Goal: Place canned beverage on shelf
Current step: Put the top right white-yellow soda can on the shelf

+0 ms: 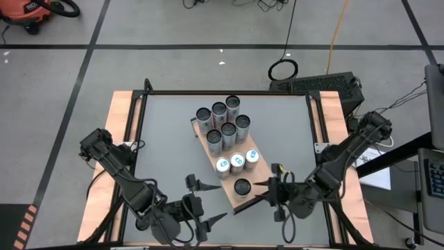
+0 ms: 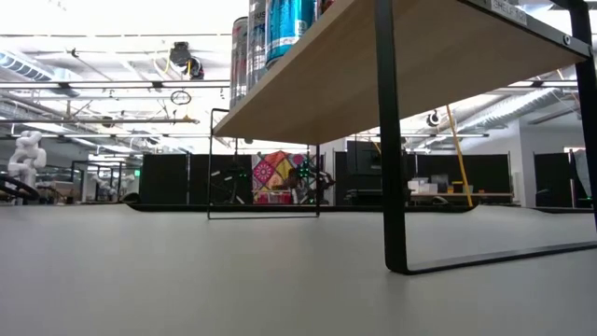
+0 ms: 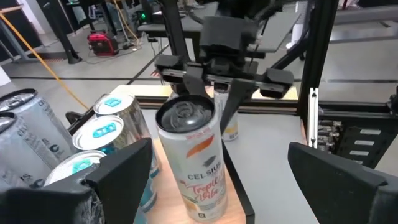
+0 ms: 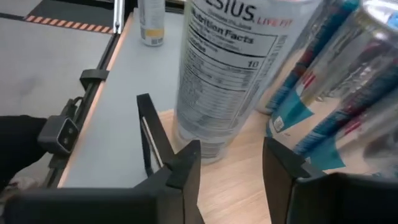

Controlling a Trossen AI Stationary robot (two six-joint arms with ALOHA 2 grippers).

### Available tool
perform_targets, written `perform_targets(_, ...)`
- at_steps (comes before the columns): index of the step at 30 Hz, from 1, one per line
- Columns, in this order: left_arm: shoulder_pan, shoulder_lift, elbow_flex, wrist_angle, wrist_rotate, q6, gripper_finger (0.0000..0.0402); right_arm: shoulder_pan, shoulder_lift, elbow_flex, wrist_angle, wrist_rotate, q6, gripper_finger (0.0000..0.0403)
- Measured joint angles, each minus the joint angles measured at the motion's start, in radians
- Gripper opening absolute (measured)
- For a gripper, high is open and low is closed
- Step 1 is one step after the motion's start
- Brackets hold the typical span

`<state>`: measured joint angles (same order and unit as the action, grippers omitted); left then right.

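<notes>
a: from above, where's the can?

b: the white celsius drink can with the dark lid [image 1: 242,186] stands upright on the near end of the long light-brown wood-grain shelf [image 1: 214,149], alone in its row. my right tool [image 1: 262,184] sits just beside it, nearly closed, not touching. my left tool [image 1: 195,203] waits near the grey table [image 1: 166,132] front edge, spread.

a: the low view?

b: only the shelf's underside, its black metal legs [image 2: 387,140] and some can bottoms; no tools.

a: the wrists?

b: left wrist shows the can's top with my right tool behind it. right wrist shows its label close up, clear of my fingers, so i judge it placed.
</notes>
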<state>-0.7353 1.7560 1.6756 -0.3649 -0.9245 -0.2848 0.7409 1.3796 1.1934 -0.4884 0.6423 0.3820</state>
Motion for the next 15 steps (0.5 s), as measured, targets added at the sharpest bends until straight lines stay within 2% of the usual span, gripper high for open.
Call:
perform_targets(4,-0.001,0.012,0.0,0.003,0.0,-0.002,0.0377,-0.03,0.005,0.0,0.003,-0.067,0.0,0.0102)
perform_targets(15,-0.005,0.01,0.0,0.006,-0.028,-0.024,0.0377,-0.062,0.005,-0.008,0.045,-0.069,-0.002,0.0102)
